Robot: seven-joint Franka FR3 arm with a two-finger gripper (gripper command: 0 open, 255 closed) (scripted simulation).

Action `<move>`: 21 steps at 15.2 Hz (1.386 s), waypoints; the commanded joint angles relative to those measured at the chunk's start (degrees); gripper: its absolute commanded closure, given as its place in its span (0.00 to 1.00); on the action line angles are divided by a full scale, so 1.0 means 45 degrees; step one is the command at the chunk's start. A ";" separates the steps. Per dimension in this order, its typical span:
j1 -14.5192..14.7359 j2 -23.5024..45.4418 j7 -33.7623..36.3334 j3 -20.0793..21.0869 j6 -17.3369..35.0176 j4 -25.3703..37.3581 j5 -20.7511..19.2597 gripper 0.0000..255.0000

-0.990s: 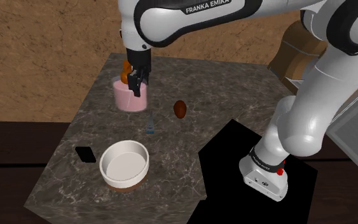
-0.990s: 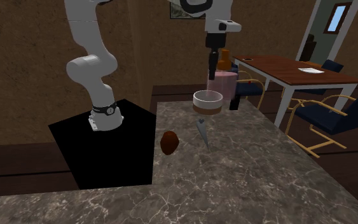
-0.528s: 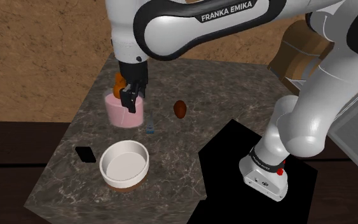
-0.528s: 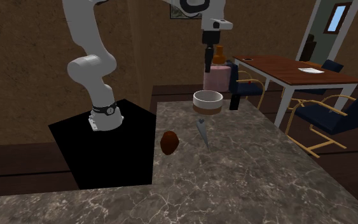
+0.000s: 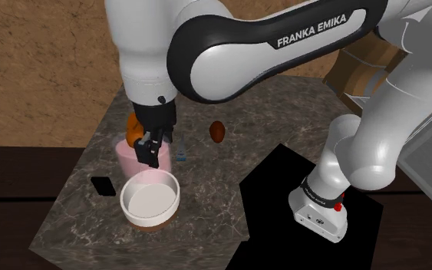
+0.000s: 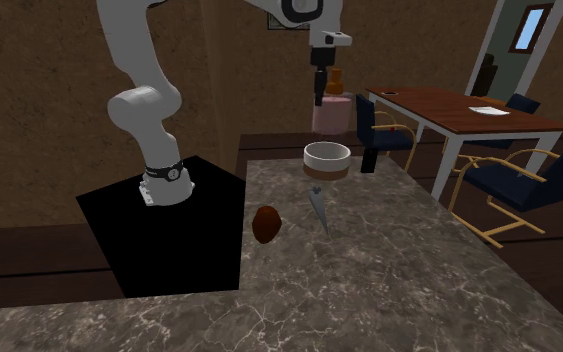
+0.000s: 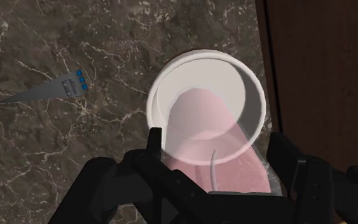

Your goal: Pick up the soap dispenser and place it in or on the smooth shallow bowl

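Now that the gripper (image 5: 147,150), clenched on the pink soap dispenser (image 5: 126,158), has carried it from well beyond the white bowl (image 5: 165,214) to just above its far rim, lowering and releasing likely come next.

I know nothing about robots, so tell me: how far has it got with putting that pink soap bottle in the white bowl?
Done: the soap dispenser is off the marble table, clasped in the black gripper. In hand: it hangs in the air over the white bowl, with a gap between them in the second exterior view. Left: lowering it into the bowl and letting go.
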 commanded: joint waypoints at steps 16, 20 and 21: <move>0.0109 0.0735 0.0461 0.0114 0.2256 -0.1575 -0.0316 1.00; 0.0111 0.0735 0.0461 0.0112 0.2256 -0.1575 -0.0316 1.00; 0.0112 0.0735 0.0461 0.0110 0.2256 -0.1575 -0.0316 1.00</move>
